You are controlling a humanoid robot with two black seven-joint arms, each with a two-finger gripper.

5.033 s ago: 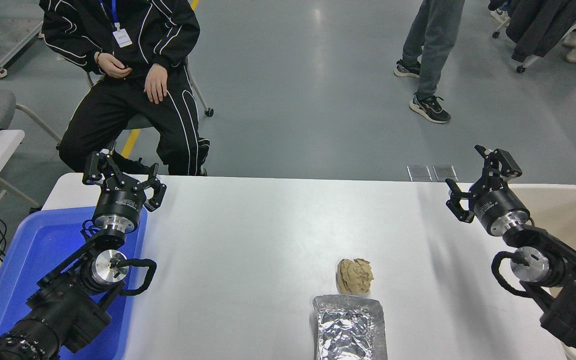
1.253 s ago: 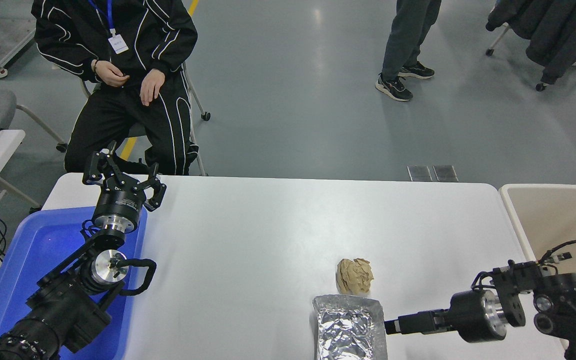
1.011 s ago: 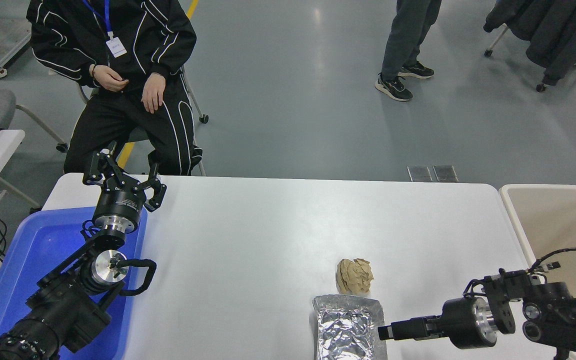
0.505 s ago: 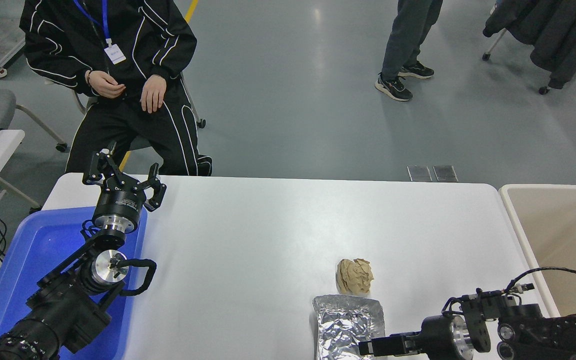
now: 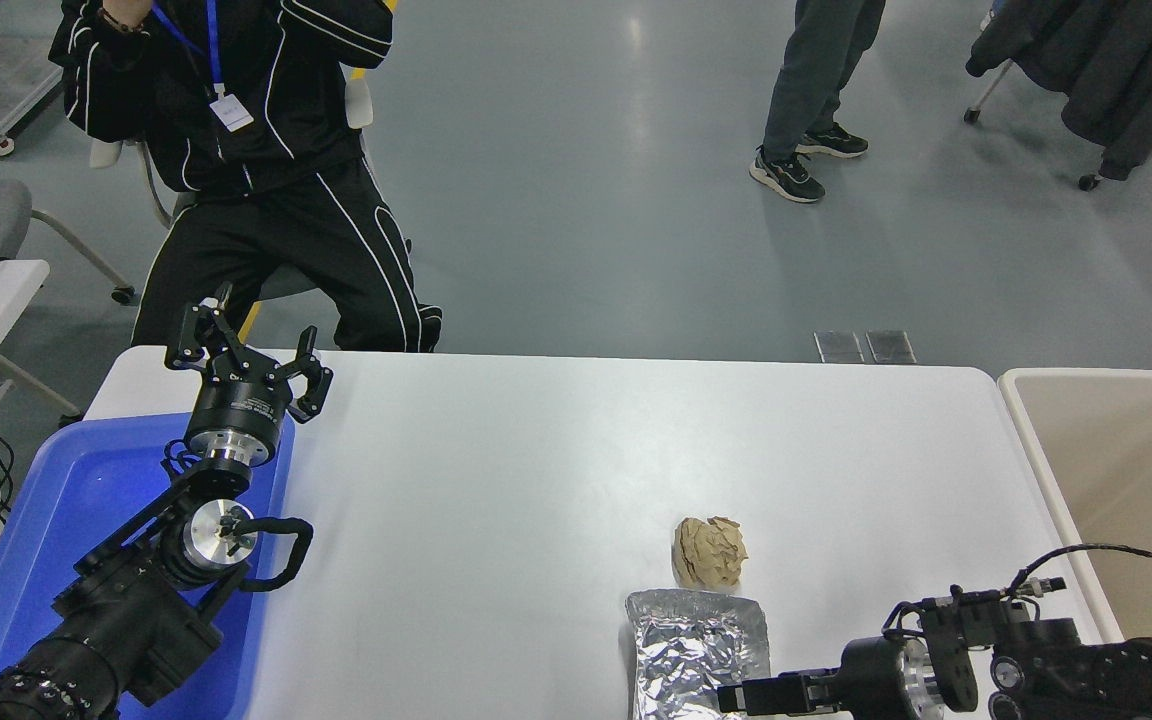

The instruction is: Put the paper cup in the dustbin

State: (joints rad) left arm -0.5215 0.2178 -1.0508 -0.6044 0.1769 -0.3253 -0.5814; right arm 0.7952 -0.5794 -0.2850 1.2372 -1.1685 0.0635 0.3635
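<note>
1. Right hand [image 5: 733, 697] low at the near edge, pointing left, its tip against the foil packet [image 5: 699, 653] — fingers together, nothing between them.
2. Crumpled brown paper cup [image 5: 709, 551] sits on the worktop [image 5: 536, 470], just beyond the foil.
3. Dustbin [image 5: 1036, 450] off the right end, right up against it.
4. Left hand [image 5: 244, 352] parked — fingers spread — over the blue tray [image 5: 56, 500].

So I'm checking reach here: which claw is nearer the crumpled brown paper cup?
The right claw. It sits low beside the foil pack, just below the crumpled brown paper cup. The left claw is parked far off, above the blue tray.
</note>
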